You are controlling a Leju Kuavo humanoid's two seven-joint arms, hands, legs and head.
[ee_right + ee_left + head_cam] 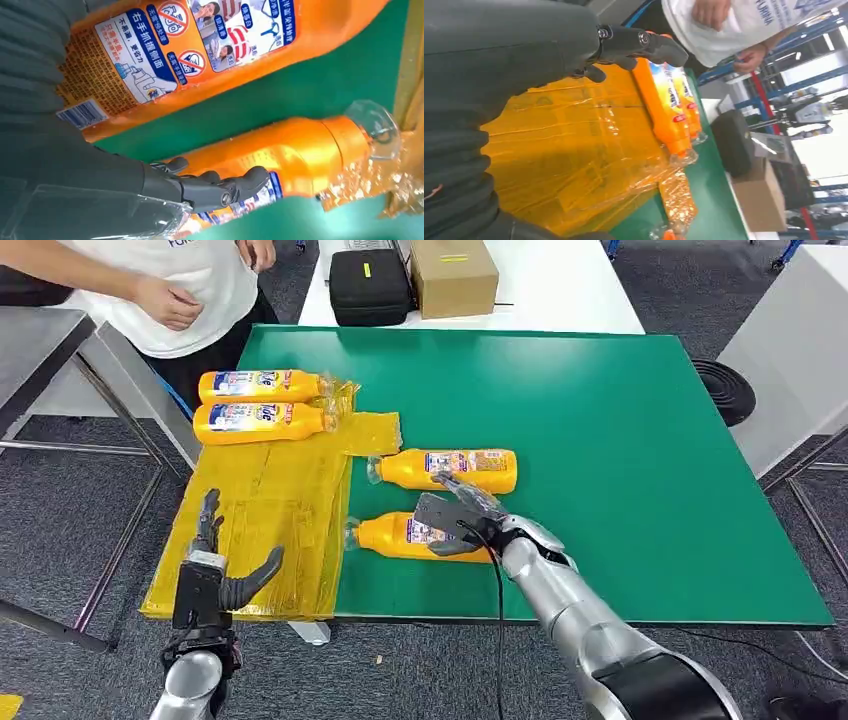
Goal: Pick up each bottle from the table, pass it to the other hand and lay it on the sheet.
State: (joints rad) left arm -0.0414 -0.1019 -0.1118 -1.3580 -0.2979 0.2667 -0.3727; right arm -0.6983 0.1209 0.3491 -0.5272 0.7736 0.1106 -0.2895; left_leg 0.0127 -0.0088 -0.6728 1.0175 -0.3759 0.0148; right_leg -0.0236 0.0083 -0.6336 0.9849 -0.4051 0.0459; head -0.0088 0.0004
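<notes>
Two orange bottles (262, 386) (258, 420) lie side by side at the far end of the yellow sheet (270, 530), which the left wrist view also shows as bottles (665, 112) on the sheet (574, 150). Two more lie on the green table (620, 440): a far bottle (450, 468) (200, 50) and a near bottle (395, 537) (300, 150). My right hand (462, 518) is spread over the near bottle, fingers (220, 187) reaching to the far bottle's label and thumb at the near bottle's near side; the bottle lies flat. My left hand (215, 565) is held upright, fingers apart and empty, above the sheet's near edge.
A person in a white shirt (170, 290) stands at the table's far left corner. A black case (370, 285) and a cardboard box (453, 275) sit on the white table beyond. A grey table frame (120, 380) stands left, a black round object (725, 390) right.
</notes>
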